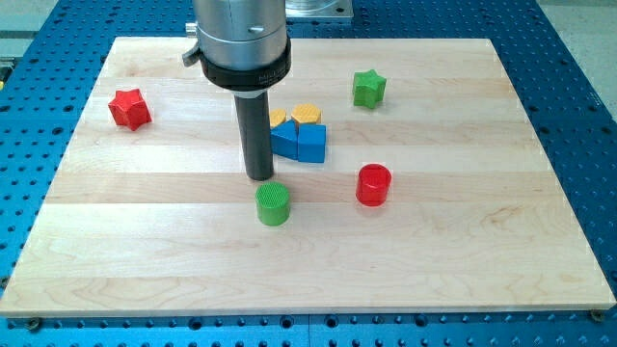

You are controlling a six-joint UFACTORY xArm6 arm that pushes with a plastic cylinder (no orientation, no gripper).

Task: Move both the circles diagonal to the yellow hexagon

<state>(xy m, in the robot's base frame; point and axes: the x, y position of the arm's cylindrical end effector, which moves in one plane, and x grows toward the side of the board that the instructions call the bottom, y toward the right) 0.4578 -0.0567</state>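
The green circle [274, 203] stands near the board's middle, toward the view's bottom. My tip [259, 177] is just above it and slightly left, very close to or touching its upper edge. The red circle [373, 184] stands to the right of the green one. The yellow hexagon [307, 114] sits above a blue block [311, 143]. A second yellow block [278, 119] and another blue block [285, 142] lie partly hidden behind the rod.
A red star [128, 108] sits at the board's upper left. A green star [367, 88] sits at the upper right of centre. The wooden board [145, 241] lies on a blue perforated table.
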